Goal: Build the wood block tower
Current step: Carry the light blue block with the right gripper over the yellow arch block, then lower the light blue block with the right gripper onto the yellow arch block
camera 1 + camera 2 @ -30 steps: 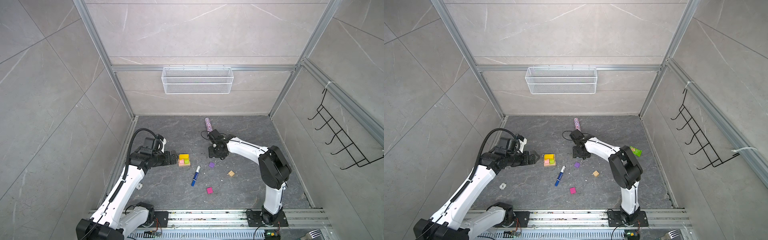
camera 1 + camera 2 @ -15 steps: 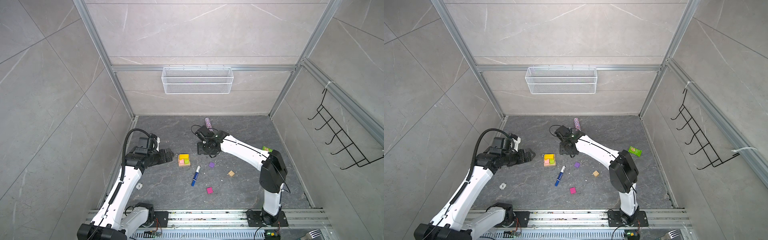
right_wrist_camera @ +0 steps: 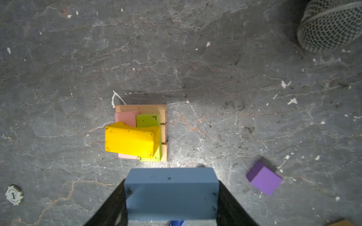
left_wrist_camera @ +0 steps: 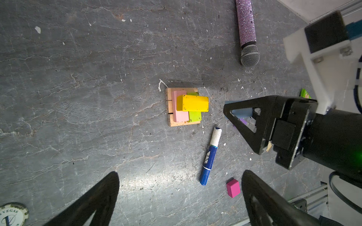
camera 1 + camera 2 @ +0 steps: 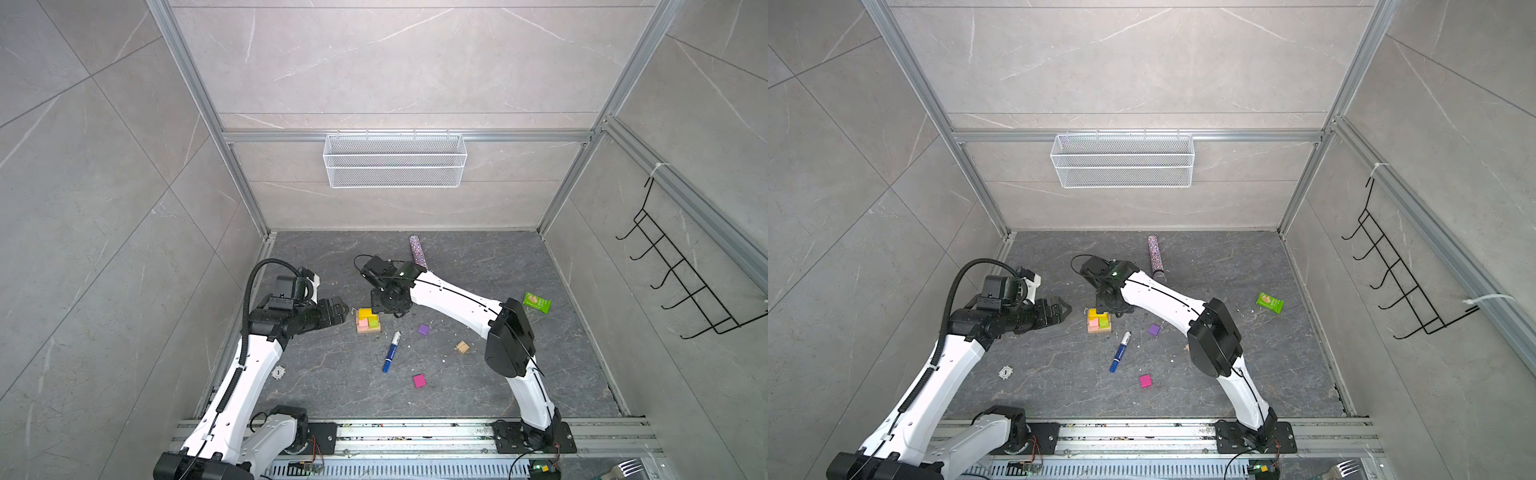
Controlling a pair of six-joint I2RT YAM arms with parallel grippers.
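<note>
Right gripper [image 3: 171, 184], clamped on the blue block [image 3: 170, 197], hangs just beside the tower [image 3: 137, 137]; the left gripper [image 4: 180, 173] gapes empty, farther off

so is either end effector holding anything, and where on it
The right end effector grips the light-blue block by two opposite side faces; the left end effector is open, empty.

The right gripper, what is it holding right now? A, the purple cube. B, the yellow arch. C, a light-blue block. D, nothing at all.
C: in the right wrist view the right gripper is clamped on the two sides of the light-blue block, while the purple cube and the yellow arch sit free of it.
</note>
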